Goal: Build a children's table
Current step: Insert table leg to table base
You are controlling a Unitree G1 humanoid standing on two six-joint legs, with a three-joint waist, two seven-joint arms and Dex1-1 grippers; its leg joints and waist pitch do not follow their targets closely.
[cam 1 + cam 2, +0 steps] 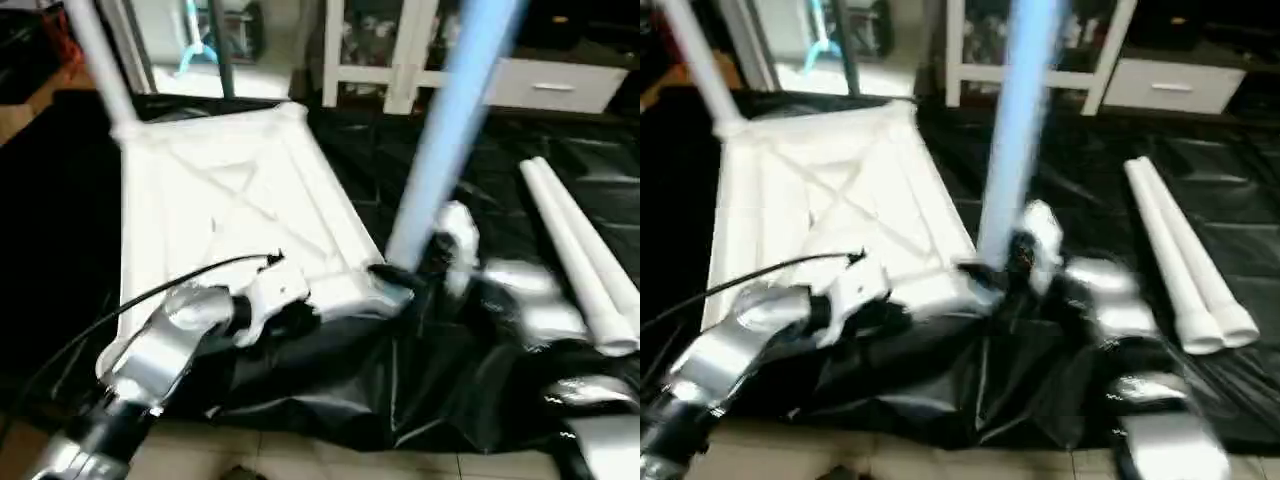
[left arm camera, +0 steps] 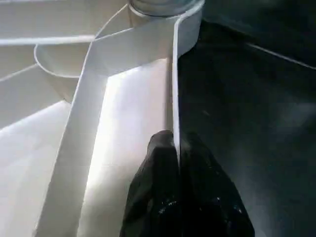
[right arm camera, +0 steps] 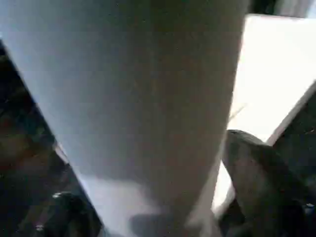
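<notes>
The tabletop (image 1: 235,215) lies upside down on black plastic sheeting (image 1: 400,380), its X-ribbed underside facing up. One leg (image 1: 100,65) stands in the far left corner socket and runs out of the top of the head views. A second leg (image 1: 450,120) stands in the near right corner socket, also cut off at the top; its foot and the socket are hard to make out behind motion blur. Two more legs (image 1: 580,255) lie side by side on the sheeting to the right, well apart from the tabletop.

The left gripper (image 2: 177,148) is closed narrow on the tabletop's near rim wall — the wrist view shows one black finger on each side of the thin wall. The right gripper (image 3: 163,197) sits at the base of the standing near leg, a dark finger (image 3: 261,168) on either side of it; whether they press the leg or stand clear I cannot tell.
</notes>
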